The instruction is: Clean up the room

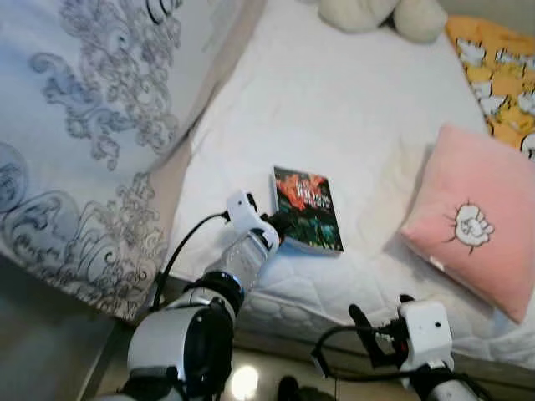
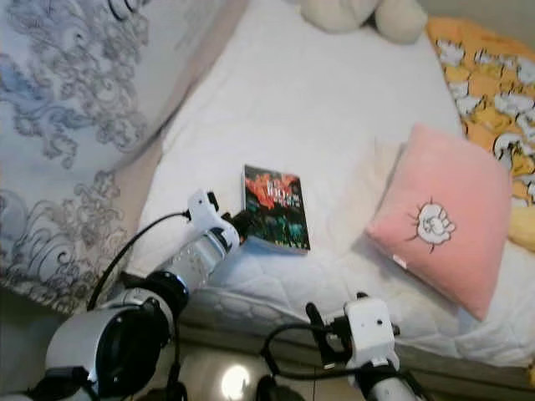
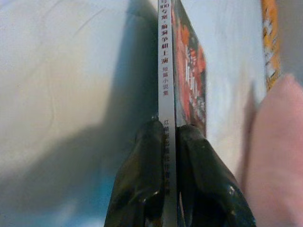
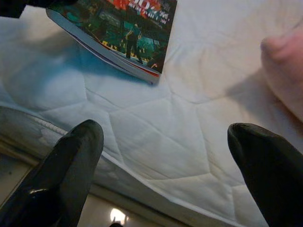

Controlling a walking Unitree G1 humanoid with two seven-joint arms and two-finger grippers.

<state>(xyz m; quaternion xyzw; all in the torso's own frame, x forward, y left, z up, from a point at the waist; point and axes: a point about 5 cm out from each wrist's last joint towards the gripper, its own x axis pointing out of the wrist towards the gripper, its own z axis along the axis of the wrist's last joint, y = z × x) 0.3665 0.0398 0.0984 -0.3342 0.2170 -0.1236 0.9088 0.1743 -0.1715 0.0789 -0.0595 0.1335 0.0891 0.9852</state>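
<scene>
Paperback book (image 1: 307, 209) with red-and-green dark cover and white spine is sitting near the mattress (image 1: 351, 109) front edge, its near left corner lifting slightly, pinched between the left gripper (image 1: 276, 227) fingers.

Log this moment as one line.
left pincer: shut on book spine | book: on bed | right pincer: open, idle | pink pillow: untouched

A white quilted mattress (image 1: 334, 100) is being overlapped along its left edge by a pale duvet (image 1: 84, 125) printed with grey scrollwork, which is being draped down toward the floor (image 1: 50, 351). A pink pillow (image 1: 472, 217) bearing a white emblem is being supported on the mattress's right side, near the front edge. A yellow patterned blanket (image 1: 497, 67) is being displayed at the far right corner. A cream plush toy (image 1: 384, 12) is being cut off by the top edge.
</scene>
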